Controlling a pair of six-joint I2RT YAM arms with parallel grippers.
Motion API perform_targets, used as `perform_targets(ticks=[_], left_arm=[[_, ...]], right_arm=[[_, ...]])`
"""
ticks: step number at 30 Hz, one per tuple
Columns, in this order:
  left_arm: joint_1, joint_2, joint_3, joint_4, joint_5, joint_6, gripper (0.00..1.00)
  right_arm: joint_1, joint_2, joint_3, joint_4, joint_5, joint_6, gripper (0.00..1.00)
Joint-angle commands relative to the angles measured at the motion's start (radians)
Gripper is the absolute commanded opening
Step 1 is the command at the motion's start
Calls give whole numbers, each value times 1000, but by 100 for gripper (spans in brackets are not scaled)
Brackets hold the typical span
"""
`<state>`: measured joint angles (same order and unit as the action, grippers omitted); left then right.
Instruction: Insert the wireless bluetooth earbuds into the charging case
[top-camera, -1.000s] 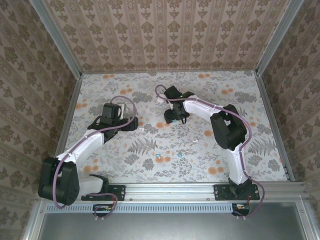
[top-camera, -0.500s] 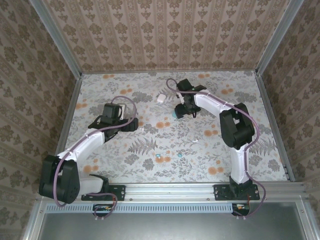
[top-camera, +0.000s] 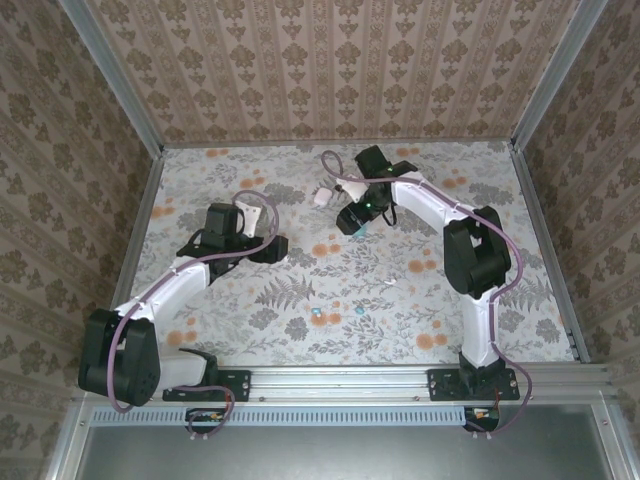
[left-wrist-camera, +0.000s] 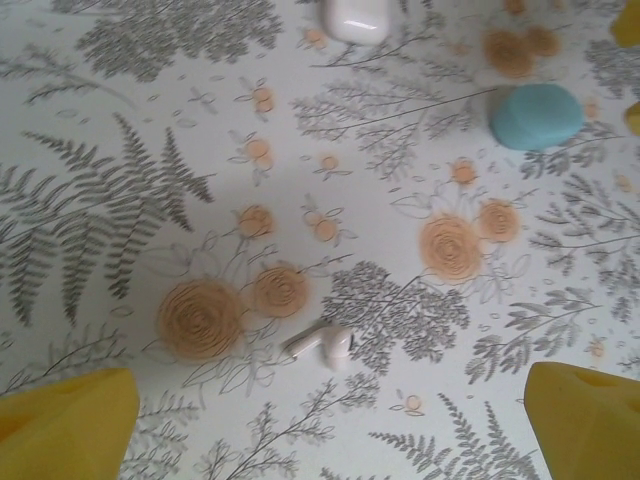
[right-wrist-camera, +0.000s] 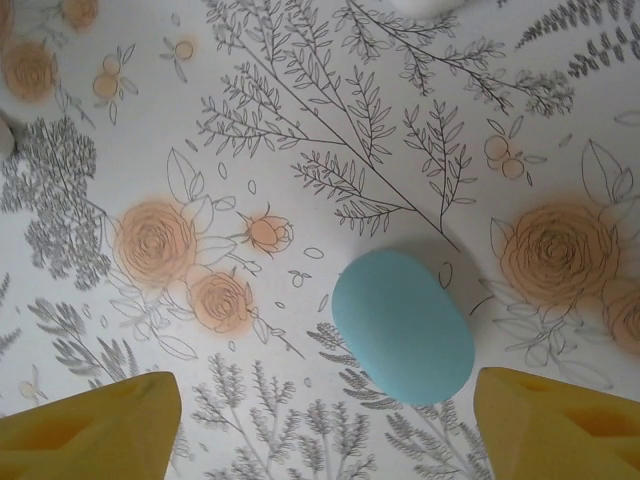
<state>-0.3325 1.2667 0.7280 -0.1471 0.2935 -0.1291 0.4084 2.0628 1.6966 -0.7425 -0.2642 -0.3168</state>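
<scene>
A white earbud (left-wrist-camera: 322, 346) lies on its side on the floral table, just ahead of my left gripper (left-wrist-camera: 325, 430), which is open and holds nothing. The closed teal charging case (right-wrist-camera: 403, 325) rests on the table between the yellow fingers (right-wrist-camera: 90, 425) of my right gripper (right-wrist-camera: 325, 425), which is open and hangs above it. A closed white case (top-camera: 322, 196) sits just left of the right gripper (top-camera: 352, 215). Two teal earbuds (top-camera: 318, 313) (top-camera: 358, 311) and another white earbud (top-camera: 390, 283) lie nearer the front. The left gripper (top-camera: 272, 248) is left of centre.
Patterned walls with metal posts (top-camera: 145, 215) enclose the table on three sides. Both arms reach in from the front rail (top-camera: 340, 385). From the left wrist I also see the teal case (left-wrist-camera: 535, 116) and the white case (left-wrist-camera: 355, 18) farther back.
My right gripper rose and edged back, then settled over the teal case with its jaws a little wider. The white case stayed in view. My left gripper edged right over a white earbud.
</scene>
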Motion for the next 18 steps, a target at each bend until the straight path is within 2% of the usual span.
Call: perform_targets(ticks=[1, 9, 18], left_arm=[[0, -18, 16, 33, 80, 52, 100], [0, 3, 27, 35, 101, 64, 100], [0, 30, 45, 21, 113, 76, 100]], right_arm=[[-5, 53, 41, -59, -39, -212, 81], [-5, 170, 163, -172, 52, -319, 83], [-3, 205, 163, -196, 55, -383, 82]])
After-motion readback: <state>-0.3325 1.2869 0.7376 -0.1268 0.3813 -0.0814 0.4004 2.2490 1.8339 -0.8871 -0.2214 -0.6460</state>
